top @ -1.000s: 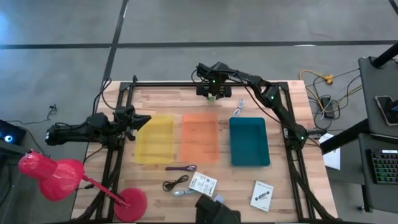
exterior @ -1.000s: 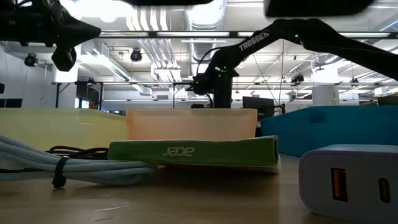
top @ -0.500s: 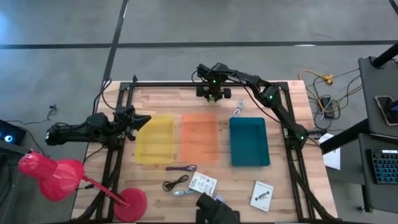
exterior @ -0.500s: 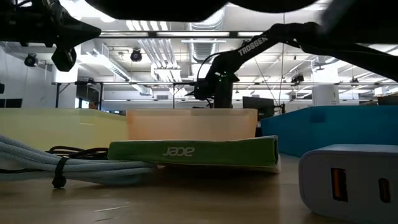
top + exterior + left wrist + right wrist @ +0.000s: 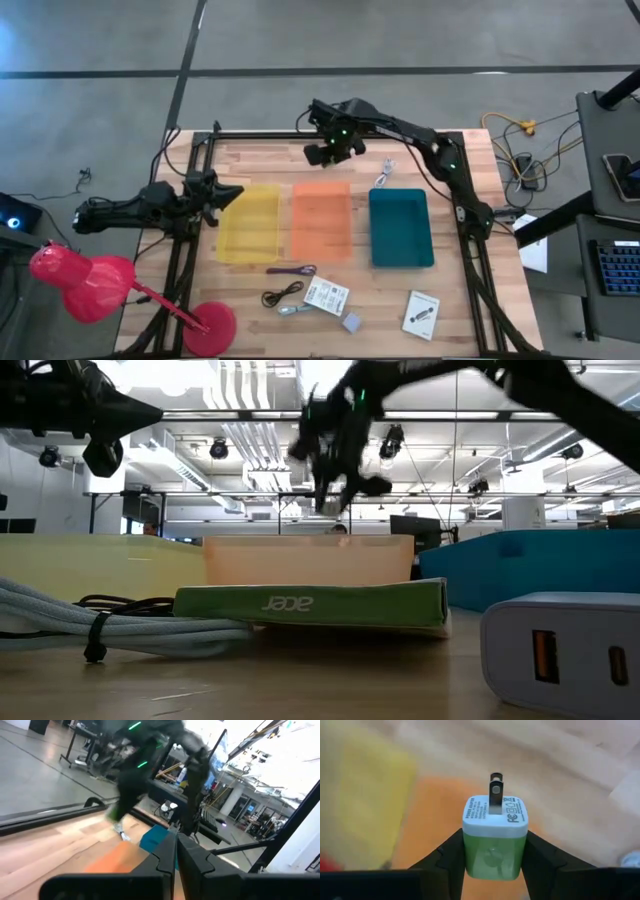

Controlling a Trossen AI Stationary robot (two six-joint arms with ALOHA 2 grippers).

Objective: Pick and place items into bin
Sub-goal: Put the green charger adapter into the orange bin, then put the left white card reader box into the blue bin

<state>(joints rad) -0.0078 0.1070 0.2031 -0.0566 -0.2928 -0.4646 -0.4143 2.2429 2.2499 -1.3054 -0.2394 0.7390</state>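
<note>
The green cube is a green plug block with a white face and a metal prong. My right gripper is shut on it, high above the table's far side, near the far end of the orange bin; it shows high up in the low view. My left gripper waits shut at the left of the yellow bin. Near the front edge lie the purple tool, black coiled cable, silvery tool, lavender cube and two white cards. My right gripper pinches the green cube by its green body, one finger on each of two opposite sides. The white face with the prong points away from the gripper. The fingers slant downward. The cube is lifted clear of the table.
A teal bin stands right of the orange one. The white cable lies on the wood beyond the teal bin. A red lamp stands at the table's near left corner. A green-sided box lies across the low view's middle.
My right gripper has lifted the green cube up off the table's far side, moved a little toward the left edge and turned. A dark shape at the near edge has left the high view, and the lavender cube shows there now.
</note>
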